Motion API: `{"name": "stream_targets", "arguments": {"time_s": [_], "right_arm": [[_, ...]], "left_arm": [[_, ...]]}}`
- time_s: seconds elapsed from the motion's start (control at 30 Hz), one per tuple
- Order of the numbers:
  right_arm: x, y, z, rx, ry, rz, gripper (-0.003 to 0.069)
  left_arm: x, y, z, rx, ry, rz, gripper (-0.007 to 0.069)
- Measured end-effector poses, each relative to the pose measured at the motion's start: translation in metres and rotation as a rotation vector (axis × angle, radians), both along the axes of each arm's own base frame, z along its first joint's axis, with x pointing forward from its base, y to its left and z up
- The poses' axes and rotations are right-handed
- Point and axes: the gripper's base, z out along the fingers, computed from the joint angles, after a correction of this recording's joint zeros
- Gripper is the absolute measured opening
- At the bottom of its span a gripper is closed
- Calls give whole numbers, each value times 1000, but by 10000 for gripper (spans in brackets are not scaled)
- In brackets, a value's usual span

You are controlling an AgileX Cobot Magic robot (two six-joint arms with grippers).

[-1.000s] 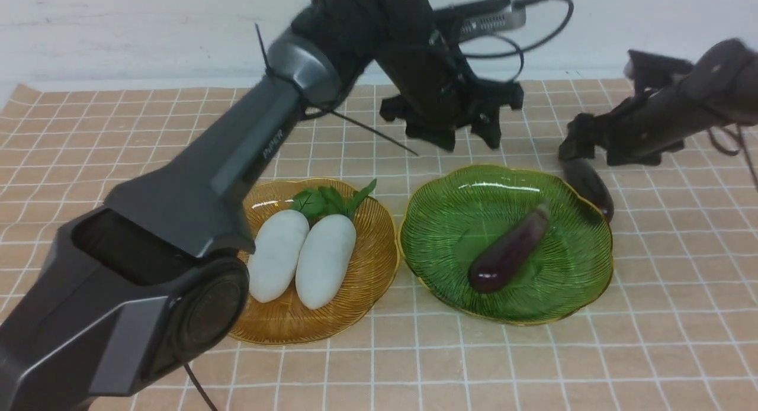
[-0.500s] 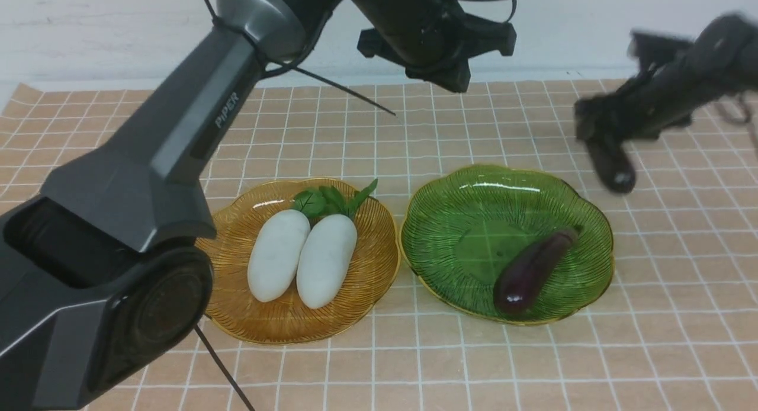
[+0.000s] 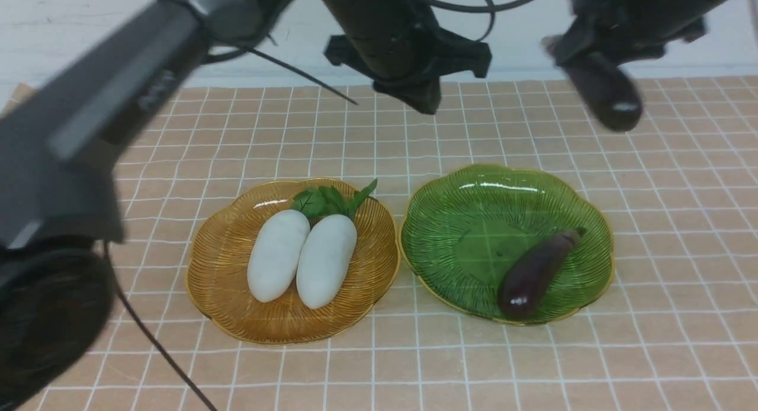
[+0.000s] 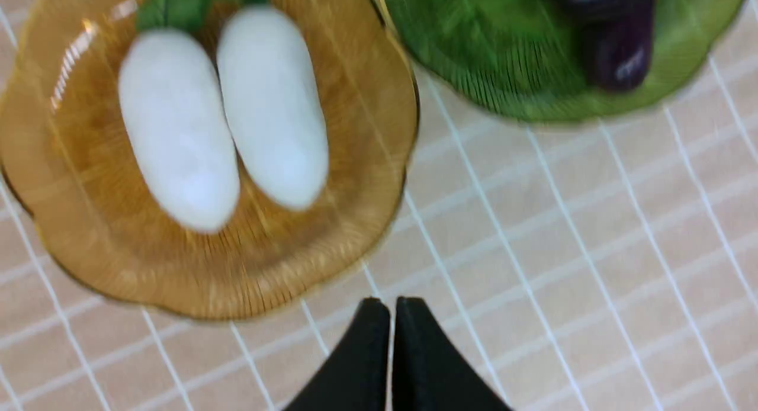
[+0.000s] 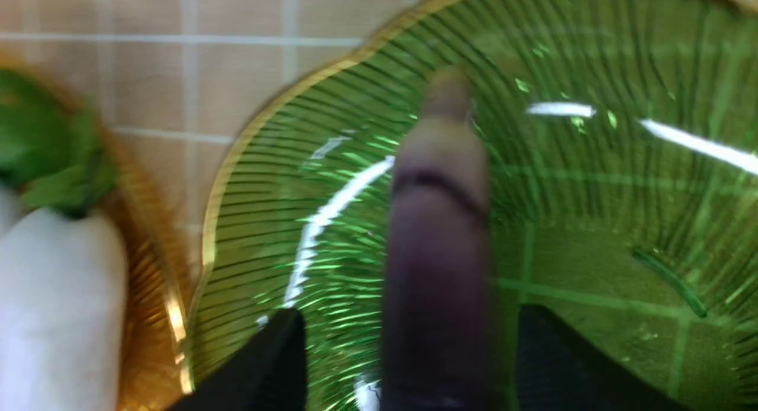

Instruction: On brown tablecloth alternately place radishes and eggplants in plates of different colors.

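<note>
On the brown tablecloth [image 3: 379,363] sit an amber plate [image 3: 219,304] and a green plate [image 3: 468,221]. Two white radishes [image 3: 277,255] [image 3: 326,260] lie side by side in the amber plate. One purple eggplant [image 3: 533,275] rests in the green plate's front right. High at the back right, my right gripper [image 5: 410,313] carries a second eggplant [image 3: 604,94] above the green plate. Its fingers [image 5: 272,363] stand apart, with green showing on both sides of that eggplant [image 5: 438,251]. My left gripper [image 4: 391,304] is shut and empty, raised in front of the plates.
The left arm's dark links [image 3: 89,132] cross the left side of the front view, with a cable [image 3: 148,346] trailing over the cloth. A white wall [image 3: 89,32] runs behind the cloth's far edge.
My right gripper lifted the second eggplant off the cloth beside the green plate and its jaws widened. The left arm rose and drew back. The eggplant in the green plate rolled to the plate's right.
</note>
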Motion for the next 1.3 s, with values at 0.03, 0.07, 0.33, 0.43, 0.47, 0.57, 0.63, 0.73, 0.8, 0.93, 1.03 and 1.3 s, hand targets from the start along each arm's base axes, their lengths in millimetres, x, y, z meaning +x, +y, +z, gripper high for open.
{"name": "stream_targets", "arguments": {"time_s": [0.03, 0.07, 0.33, 0.43, 0.47, 0.57, 0.63, 0.73, 0.8, 0.93, 1.03, 1.3], "right_arm": [[0, 0, -2, -2, 9, -11, 469], [0, 0, -2, -1, 11, -16, 489], [-5, -3, 42, -5, -114, 40, 396], [-20, -9, 91, -3, -231, 60, 254], [-27, -11, 109, -2, -272, 66, 200], [-53, -19, 161, 15, -395, 81, 75], [-73, -25, 194, 25, -476, 90, 23], [-113, -38, 247, 20, -619, 99, -8], [-142, -48, 276, 14, -707, 93, -13], [-210, -70, 317, 3, -846, 74, -15], [-246, -83, 322, -1, -924, 46, -15], [-321, -114, 280, -14, -1192, -79, -15]], "left_arm": [[-10, 4, 1, -7, -5, -7, -3], [-19, 8, 1, -18, -15, -10, -3], [-62, 35, -2, -68, -90, 1, -3], [-75, 44, -5, -89, -113, 13, -3], [-81, 48, -6, -96, -118, 20, -3], [-97, 60, -11, -113, -142, 52, -3], [-109, 71, -16, -111, -171, 79, -3], [-122, 85, -23, -99, -211, 127, -3], [-128, 93, -27, -98, -230, 163, -3], [-136, 103, -32, -91, -254, 219, -3], [-139, 107, -34, -86, -271, 238, -3], [-139, 110, -33, -73, -291, 247, -3]]}}
